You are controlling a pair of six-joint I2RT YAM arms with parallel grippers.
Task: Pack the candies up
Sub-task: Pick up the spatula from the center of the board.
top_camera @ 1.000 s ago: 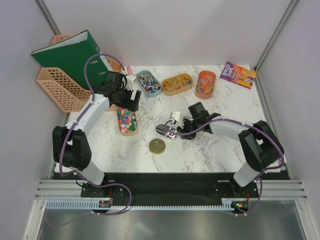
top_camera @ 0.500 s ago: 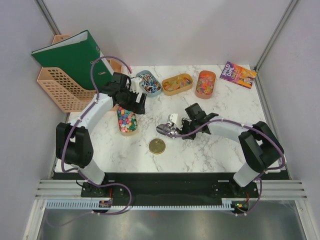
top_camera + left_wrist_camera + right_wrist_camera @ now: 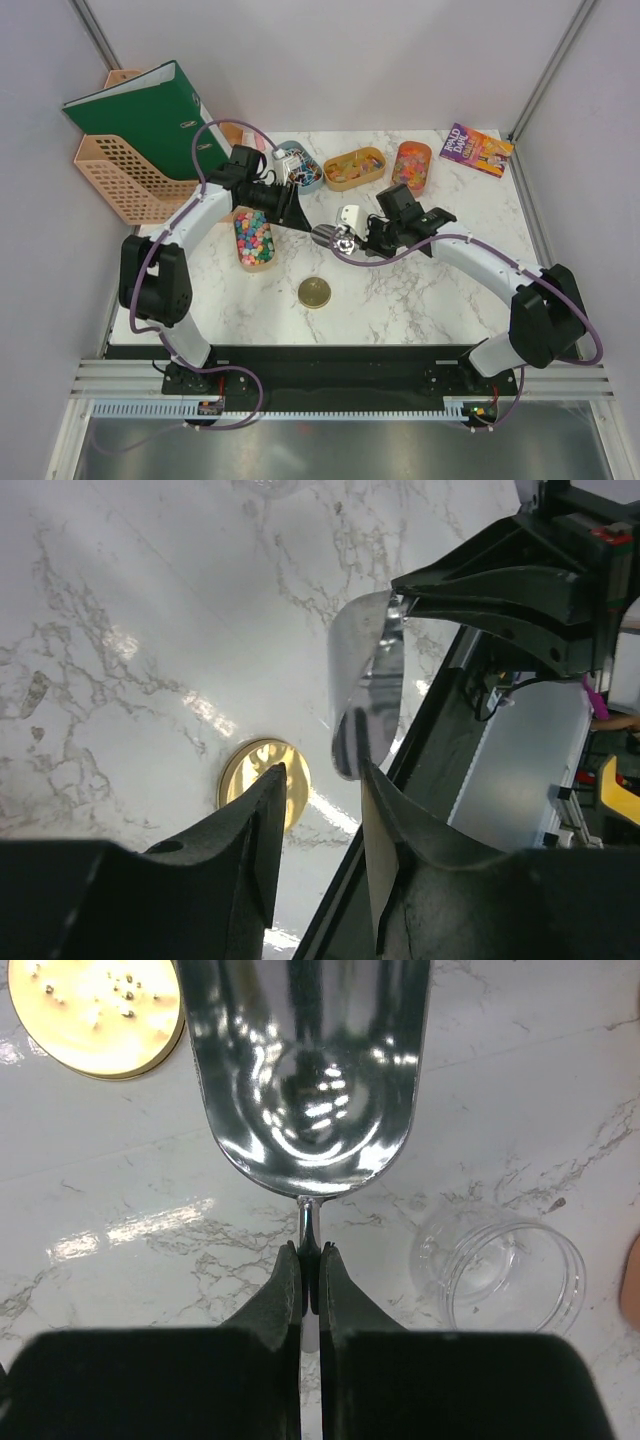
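Mixed-colour candies (image 3: pixel 254 236) fill a tan oval tray (image 3: pixel 241 255) at the left. Further candies lie in the back trays (image 3: pixel 354 168). My right gripper (image 3: pixel 352 240) (image 3: pixel 309 1250) is shut on the thin handle of the silver scoop (image 3: pixel 328 237) (image 3: pixel 305 1070), whose bowl is empty. My left gripper (image 3: pixel 293 215) (image 3: pixel 322 770) hovers just left of the scoop, jaws apart with nothing between them. The scoop's rim (image 3: pixel 362 680) hangs right ahead of its right fingertip. A clear jar (image 3: pixel 500 1270) (image 3: pixel 349 214) lies beside the right gripper.
The round gold lid (image 3: pixel 314 292) (image 3: pixel 262 780) (image 3: pixel 95 1010) lies flat near the front. A blue tray (image 3: pixel 298 165) and an orange tray (image 3: pixel 411 167) stand at the back. A book (image 3: pixel 476 150) is at the back right; a green binder (image 3: pixel 140 110) in a basket at the left.
My left gripper swung right from above the candy tray to the scoop, and its jaws narrowed. My right gripper closed on the scoop handle and carried it slightly back.
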